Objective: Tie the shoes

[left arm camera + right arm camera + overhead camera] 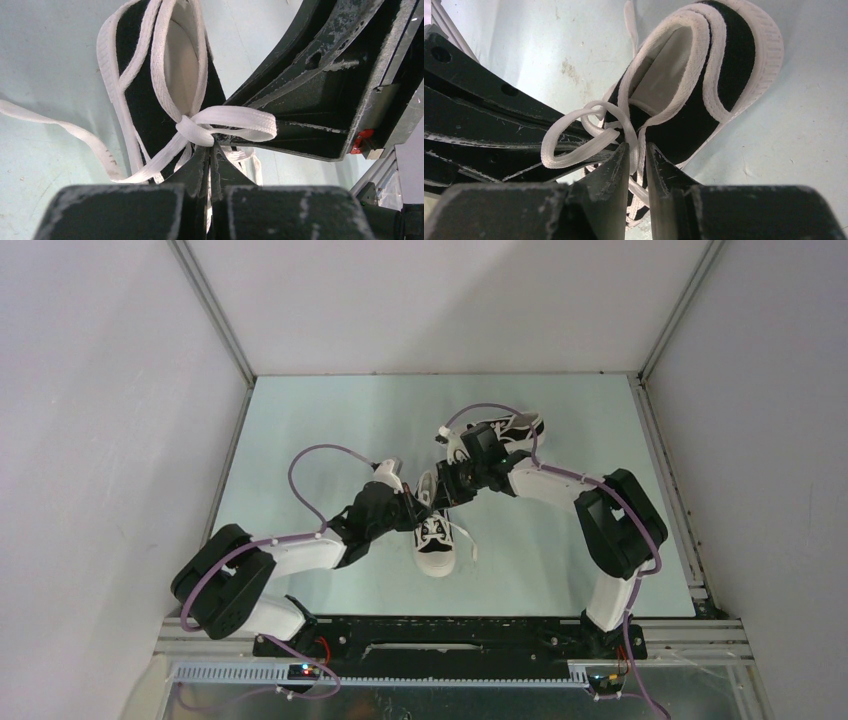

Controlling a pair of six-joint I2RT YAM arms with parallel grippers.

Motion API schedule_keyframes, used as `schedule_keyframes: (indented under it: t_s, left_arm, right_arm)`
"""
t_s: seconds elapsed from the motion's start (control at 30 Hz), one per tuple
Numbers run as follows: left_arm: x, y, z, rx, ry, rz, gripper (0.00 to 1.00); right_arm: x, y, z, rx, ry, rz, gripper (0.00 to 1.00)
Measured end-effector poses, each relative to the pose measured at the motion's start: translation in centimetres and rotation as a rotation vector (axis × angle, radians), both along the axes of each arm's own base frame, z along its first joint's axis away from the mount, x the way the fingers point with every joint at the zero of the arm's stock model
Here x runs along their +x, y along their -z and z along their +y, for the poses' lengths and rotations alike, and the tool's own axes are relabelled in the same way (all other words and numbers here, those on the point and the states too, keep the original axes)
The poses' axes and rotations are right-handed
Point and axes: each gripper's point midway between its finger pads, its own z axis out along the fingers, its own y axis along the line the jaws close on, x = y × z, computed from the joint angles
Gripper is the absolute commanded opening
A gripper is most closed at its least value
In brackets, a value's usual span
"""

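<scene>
Half of the far shoe [512,428] is hidden behind your right arm. The near shoe [436,540] lies at the centre of the table [300,420], white toe cap toward the arm bases. Uppers are black canvas, and the rubber sole is white and ribbed. Flat woven laces [240,116] form a loop at a knot. Your left gripper [212,150] clamps the laces there; your right gripper [638,152] is closing on one strand.
</scene>
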Motion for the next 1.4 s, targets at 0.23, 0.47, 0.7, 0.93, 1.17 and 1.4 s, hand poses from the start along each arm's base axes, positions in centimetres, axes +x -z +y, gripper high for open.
schedule_keyframes:
  t_s: [0.23,0.47,0.7,0.93,1.17,1.4]
  left_arm:
    - [0.0,0.0,0.0,-0.001,0.001,0.0,0.0]
    - [0.0,0.0,0.0,-0.003,0.001,-0.001,0.0]
    - [0.0,-0.1,0.0,-0.004,0.001,-0.003,0.0]
    - [0.0,-0.1,0.1,-0.001,0.002,-0.007,0.0]
    - [-0.1,-0.5,0.1,-0.01,0.009,-0.012,0.0]
    - [-0.3,-0.4,0.2,-0.008,0.014,-0.003,0.0]
  right_arm:
    - [-0.4,-0.1,0.2,0.016,-0.022,0.014,0.0]
    - [-0.7,-0.3,0.0,0.038,-0.035,0.046,0.0]
    - [-1.0,-1.5,-0.1,0.059,-0.041,0.048,0.0]
    - [-1.0,-3.2,-0.1,0.083,-0.043,0.016,0.19]
    - [-0.8,-2.6,-0.4,0.039,-0.03,-0.006,0.28]
    - [-0.9,-1.7,-0.2,-0.029,-0.037,-0.067,0.27]
